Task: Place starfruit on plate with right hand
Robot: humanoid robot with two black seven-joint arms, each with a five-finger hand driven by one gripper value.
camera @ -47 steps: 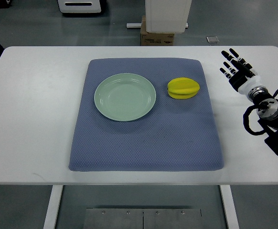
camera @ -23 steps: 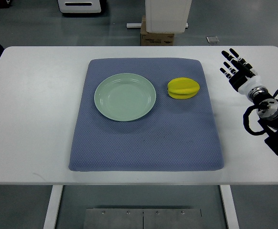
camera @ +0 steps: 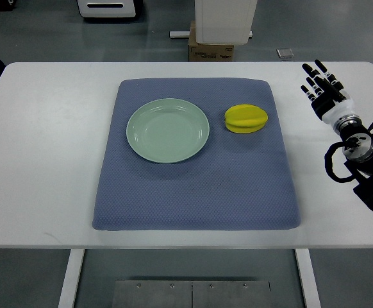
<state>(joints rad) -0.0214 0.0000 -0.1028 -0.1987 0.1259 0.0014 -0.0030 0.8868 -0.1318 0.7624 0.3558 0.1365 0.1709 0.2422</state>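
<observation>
A yellow starfruit (camera: pixel 246 119) lies on the blue-grey mat (camera: pixel 196 192), just right of the pale green plate (camera: pixel 168 130), which holds nothing. My right hand (camera: pixel 321 90) hovers over the white table well to the right of the fruit, off the mat's edge, its black fingers (camera: pixel 312 81) stretched out and spread, holding nothing. Its arm (camera: pixel 359 151) comes in from the right edge. The left arm does not show.
The mat covers the middle of the white table (camera: pixel 45 160). Beyond the far table edge stand a cardboard box (camera: pixel 211 50) and a white unit (camera: pixel 225 19) on the grey floor.
The right hand has shifted slightly to the right and a little farther back; its fingers stay spread. Fruit and plate have not moved.
</observation>
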